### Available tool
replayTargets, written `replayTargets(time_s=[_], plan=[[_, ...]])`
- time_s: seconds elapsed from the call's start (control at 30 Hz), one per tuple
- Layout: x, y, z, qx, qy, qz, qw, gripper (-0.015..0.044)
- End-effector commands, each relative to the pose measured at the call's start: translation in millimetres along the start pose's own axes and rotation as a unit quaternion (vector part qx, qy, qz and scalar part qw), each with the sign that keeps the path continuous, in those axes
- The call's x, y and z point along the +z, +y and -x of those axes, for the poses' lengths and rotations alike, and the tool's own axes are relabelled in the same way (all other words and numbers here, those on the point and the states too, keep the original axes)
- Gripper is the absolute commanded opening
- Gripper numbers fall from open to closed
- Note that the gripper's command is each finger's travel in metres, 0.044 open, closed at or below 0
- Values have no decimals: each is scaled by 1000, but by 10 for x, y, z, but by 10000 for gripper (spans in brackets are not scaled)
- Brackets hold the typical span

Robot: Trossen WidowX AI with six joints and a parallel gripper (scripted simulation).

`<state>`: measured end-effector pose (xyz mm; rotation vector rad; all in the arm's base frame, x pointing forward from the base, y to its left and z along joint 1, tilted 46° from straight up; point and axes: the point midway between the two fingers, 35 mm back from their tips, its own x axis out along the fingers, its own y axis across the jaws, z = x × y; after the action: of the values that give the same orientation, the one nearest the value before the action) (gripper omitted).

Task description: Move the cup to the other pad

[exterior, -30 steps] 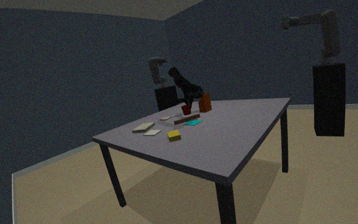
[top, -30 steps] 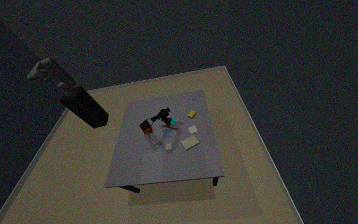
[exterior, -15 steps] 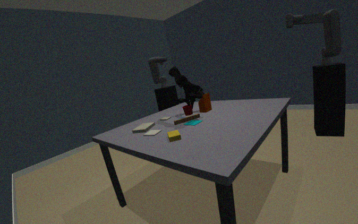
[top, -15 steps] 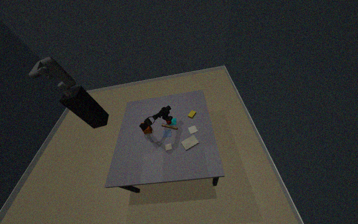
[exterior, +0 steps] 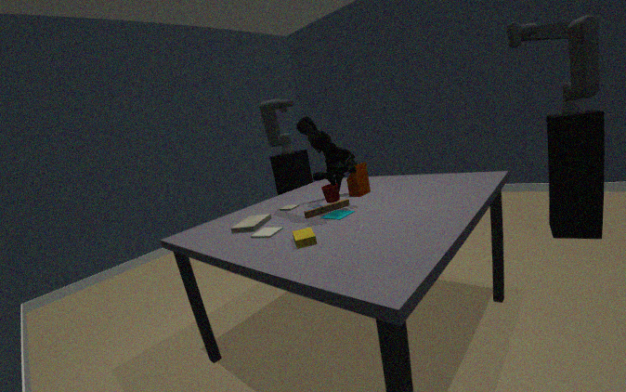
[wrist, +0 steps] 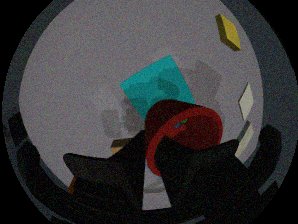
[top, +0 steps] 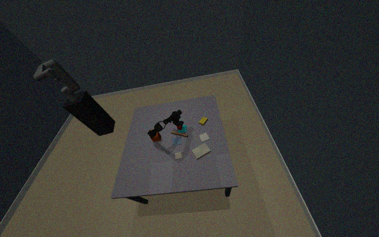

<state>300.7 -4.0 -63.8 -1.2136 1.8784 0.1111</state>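
The red cup [top: 179, 127] [exterior: 331, 193] [wrist: 169, 111] is off the table, roughly upright. My gripper [exterior: 337, 183] [wrist: 148, 133] is shut on its wall. Small marbles [wrist: 180, 123], blue and green among them, show inside it; their exact number is unclear. The teal pad [top: 184, 129] [exterior: 338, 215] [wrist: 162, 67] lies flat beyond the cup in the wrist view, with shadows on it. The cup's near side hides one pad corner there. A pale blue pad [top: 176, 141] lies on the other side of the wooden bar. How high the cup hangs is hard to tell.
The wooden bar [top: 180, 134] [exterior: 326, 209] [wrist: 119, 144] lies between the two pads. An orange block [top: 156, 137] [exterior: 358, 181] stands by the arm's base. A yellow block [top: 203, 121] [exterior: 305, 237] [wrist: 228, 32] and several whitish flat pieces [top: 201, 151] [exterior: 267, 232] [wrist: 246, 101] lie farther off.
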Motion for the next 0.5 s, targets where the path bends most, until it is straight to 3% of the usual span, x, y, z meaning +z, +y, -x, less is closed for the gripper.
replayTargets(time_s=[0.0,0.47], plan=[[96,-1,18,1,-3,-4,1000,0],[289,18,15,1,-3,-5,1000,0]])
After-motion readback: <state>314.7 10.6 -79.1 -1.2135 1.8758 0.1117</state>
